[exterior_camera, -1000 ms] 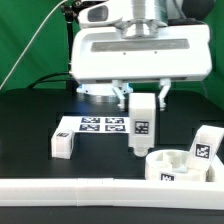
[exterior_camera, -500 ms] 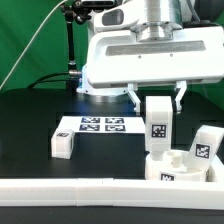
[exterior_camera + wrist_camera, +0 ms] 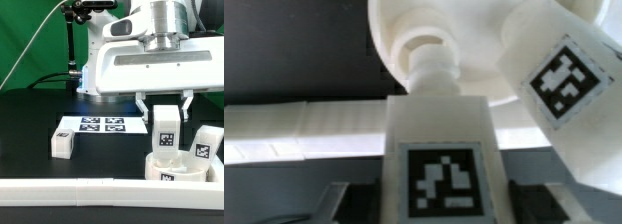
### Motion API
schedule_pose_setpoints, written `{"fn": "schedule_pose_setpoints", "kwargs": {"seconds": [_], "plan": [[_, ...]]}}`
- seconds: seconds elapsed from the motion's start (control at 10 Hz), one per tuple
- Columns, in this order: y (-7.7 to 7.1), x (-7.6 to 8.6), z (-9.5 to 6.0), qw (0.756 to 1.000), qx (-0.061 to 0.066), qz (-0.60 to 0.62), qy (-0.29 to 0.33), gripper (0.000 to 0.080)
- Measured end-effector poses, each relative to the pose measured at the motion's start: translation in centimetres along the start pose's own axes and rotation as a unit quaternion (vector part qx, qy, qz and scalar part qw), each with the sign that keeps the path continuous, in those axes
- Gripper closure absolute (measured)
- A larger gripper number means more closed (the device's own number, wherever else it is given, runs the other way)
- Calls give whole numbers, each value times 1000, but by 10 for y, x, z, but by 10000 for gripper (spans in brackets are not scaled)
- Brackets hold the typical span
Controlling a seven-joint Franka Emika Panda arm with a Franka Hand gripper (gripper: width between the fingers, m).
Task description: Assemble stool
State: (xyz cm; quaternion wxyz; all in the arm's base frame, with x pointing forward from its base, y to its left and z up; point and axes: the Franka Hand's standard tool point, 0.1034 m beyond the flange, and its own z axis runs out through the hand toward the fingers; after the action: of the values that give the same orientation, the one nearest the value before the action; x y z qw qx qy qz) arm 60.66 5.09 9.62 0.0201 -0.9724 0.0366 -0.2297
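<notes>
My gripper (image 3: 164, 110) is shut on a white blocky stool leg (image 3: 166, 129) that hangs upright with its marker tag facing the camera. The leg's lower end is just above the round rimmed seat disc (image 3: 168, 170) at the exterior view's right. In the wrist view the held leg (image 3: 445, 135) fills the middle between my gripper's (image 3: 446, 205) fingers, and its tip points at a socket in the seat (image 3: 423, 48). A second leg (image 3: 204, 145) stands at the seat's right side, and it also shows in the wrist view (image 3: 566, 78). A third leg (image 3: 63, 143) lies on the table at the left.
The marker board (image 3: 100, 126) lies flat on the black table behind the seat. A long white L-shaped rail (image 3: 70, 190) runs along the front edge, just in front of the seat. A green curtain hangs behind the arm's base.
My gripper has carried the leg toward the exterior view's right, from beside the marker board to a spot over the seat disc. The other parts have not moved.
</notes>
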Motion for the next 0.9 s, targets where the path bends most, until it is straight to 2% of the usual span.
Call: {"fn": "schedule_pose_setpoints", "kwargs": {"seconds": [0.4, 0.7, 0.9], "plan": [[0, -1, 2, 1000, -3, -2, 11, 461], [-1, -8, 8, 999, -12, -10, 39, 461], [1, -6, 9, 998, -16, -11, 55, 461]]}}
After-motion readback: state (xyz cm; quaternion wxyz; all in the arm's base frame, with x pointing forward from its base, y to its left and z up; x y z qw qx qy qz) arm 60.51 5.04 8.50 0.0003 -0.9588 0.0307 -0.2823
